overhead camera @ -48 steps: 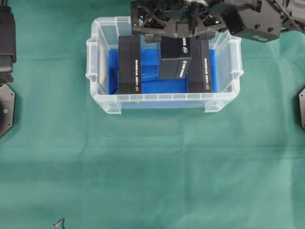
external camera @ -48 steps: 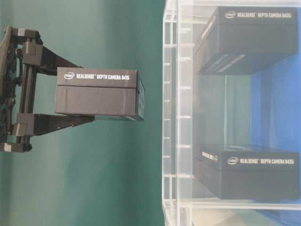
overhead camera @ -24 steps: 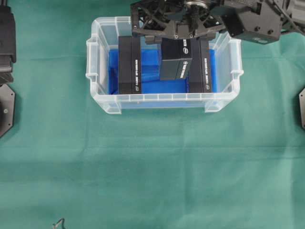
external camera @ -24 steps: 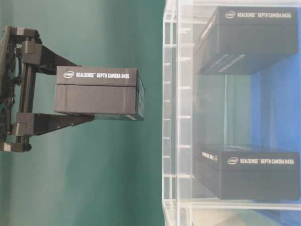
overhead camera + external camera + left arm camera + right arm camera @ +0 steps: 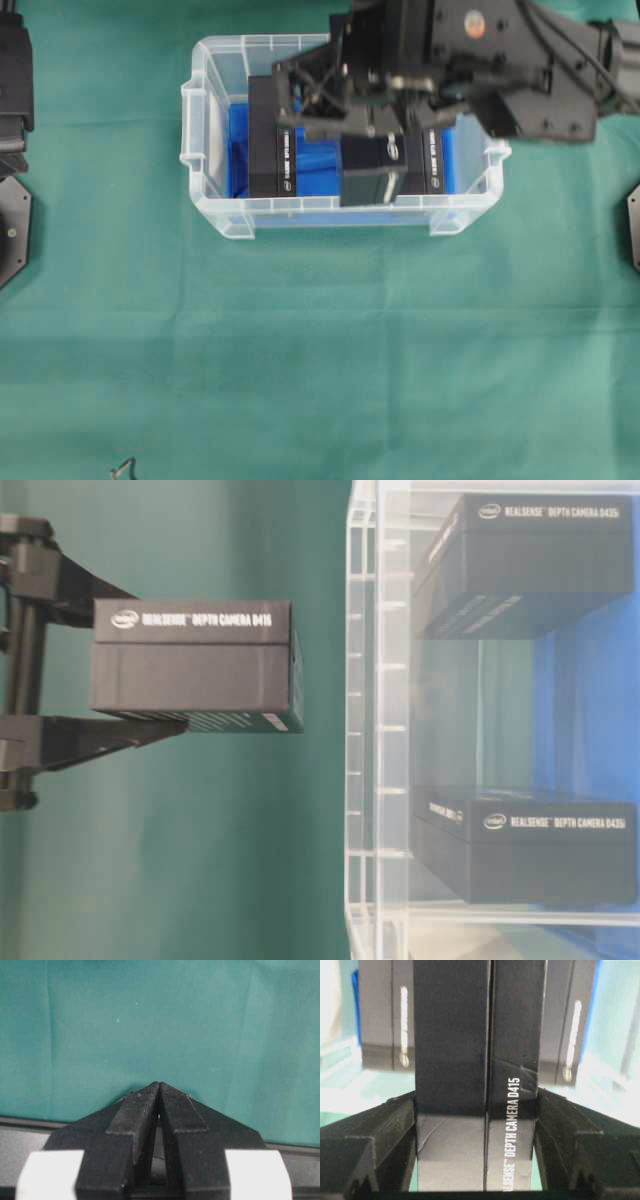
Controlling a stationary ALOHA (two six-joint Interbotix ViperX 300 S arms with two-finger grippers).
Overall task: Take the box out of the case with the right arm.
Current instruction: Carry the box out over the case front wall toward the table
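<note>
Right pincer [image 5: 476, 1150]: clamped on black box [image 5: 372, 172] above case [image 5: 205, 120]. Left pincer [image 5: 159, 1091]: together, over green counter [image 5: 320, 350].

Case [image 5: 205, 120] on the table [image 5: 320, 350], two boxes inside, at left [image 5: 270, 140] and right [image 5: 432, 160]. Third box [image 5: 372, 172] held above the case's near wall, between them.

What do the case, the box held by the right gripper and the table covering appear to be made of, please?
The case: clear, glossy, probably plastic; the boxes inside show through its walls, with a blue bottom.
The held box: matte black, likely cardboard, with white print and a lid seam.
The table covering: green, probably cloth, matte with faint creases.
The right gripper: black, apparently plastic.
</note>
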